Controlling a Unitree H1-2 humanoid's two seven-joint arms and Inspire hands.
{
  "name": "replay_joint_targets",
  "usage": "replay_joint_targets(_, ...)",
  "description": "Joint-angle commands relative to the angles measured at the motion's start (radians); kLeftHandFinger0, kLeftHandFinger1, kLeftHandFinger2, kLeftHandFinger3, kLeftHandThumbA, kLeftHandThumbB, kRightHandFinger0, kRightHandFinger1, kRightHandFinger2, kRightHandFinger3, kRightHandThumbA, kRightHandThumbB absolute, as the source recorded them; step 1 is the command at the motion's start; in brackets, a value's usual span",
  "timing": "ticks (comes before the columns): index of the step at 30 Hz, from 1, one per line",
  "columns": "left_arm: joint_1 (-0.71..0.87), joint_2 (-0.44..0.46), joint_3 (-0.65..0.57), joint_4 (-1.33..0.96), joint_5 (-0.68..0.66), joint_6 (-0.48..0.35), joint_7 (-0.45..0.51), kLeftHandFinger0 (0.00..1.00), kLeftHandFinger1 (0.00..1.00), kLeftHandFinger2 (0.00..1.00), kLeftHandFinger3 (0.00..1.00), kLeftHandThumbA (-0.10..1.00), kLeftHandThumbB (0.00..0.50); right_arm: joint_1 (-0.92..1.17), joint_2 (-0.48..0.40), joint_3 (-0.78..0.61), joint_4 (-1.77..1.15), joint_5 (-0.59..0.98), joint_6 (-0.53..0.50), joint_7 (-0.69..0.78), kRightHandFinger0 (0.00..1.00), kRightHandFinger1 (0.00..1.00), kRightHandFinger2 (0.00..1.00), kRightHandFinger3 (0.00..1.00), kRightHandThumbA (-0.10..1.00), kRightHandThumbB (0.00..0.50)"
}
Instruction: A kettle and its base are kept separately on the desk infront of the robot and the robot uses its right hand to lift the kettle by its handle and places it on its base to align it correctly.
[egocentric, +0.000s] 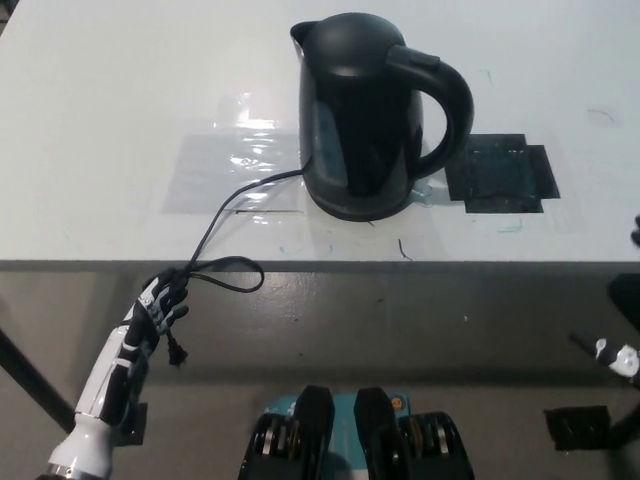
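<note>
The glossy black plastic kettle (365, 115) stands upright at table centre, apparently seated on its base, handle toward three o'clock, unheld. The white left hand (157, 308) hangs at seven o'clock; grip indiscernible. The black right hand (618, 356) is barely visible at four o'clock; its state cannot be told.
</note>
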Motion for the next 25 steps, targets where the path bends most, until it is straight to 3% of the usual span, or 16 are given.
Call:
replay_joint_targets(1, -0.001, 0.009, 0.009, -0.028, 0.008, -0.044, 0.003, 1.0, 1.0, 1.0, 1.0, 1.0, 0.089, 0.0, 0.031, 0.039, 0.076, -0.047, -0.145, -0.016, 1.0, 1.0, 1.0, 1.0, 1.0, 0.371)
replay_joint_targets(6, -0.001, 0.011, 0.01, -0.029, 0.009, -0.048, 0.002, 1.0, 1.0, 1.0, 1.0, 1.0, 0.097, -0.005, 0.046, 0.075, 0.194, -0.066, -0.211, -0.016, 1.0, 1.0, 1.0, 1.0, 1.0, 0.279)
replay_joint_targets(11, -0.005, 0.013, 0.009, -0.021, -0.002, -0.048, -0.006, 1.0, 1.0, 1.0, 1.0, 1.0, 0.108, -0.023, 0.032, 0.087, 0.265, -0.062, -0.199, -0.014, 1.0, 1.0, 1.0, 1.0, 1.0, 0.324)
replay_joint_targets(18, 0.002, 0.01, 0.01, -0.023, -0.001, -0.04, -0.002, 1.0, 1.0, 1.0, 1.0, 1.0, 0.098, -0.039, 0.021, 0.091, 0.298, -0.062, -0.186, -0.018, 1.0, 1.0, 1.0, 1.0, 1.0, 0.313)
replay_joint_targets(22, 0.006, 0.008, 0.011, -0.022, -0.003, -0.04, -0.001, 1.0, 1.0, 1.0, 1.0, 1.0, 0.107, -0.041, 0.019, 0.098, 0.303, -0.067, -0.165, -0.021, 1.0, 1.0, 1.0, 1.0, 1.0, 0.348)
replay_joint_targets(25, 0.005, 0.007, 0.012, -0.023, -0.007, -0.035, 0.0, 1.0, 1.0, 1.0, 1.0, 1.0, 0.107, -0.044, 0.017, 0.104, 0.306, -0.065, -0.157, -0.019, 1.0, 1.0, 1.0, 1.0, 1.0, 0.346)
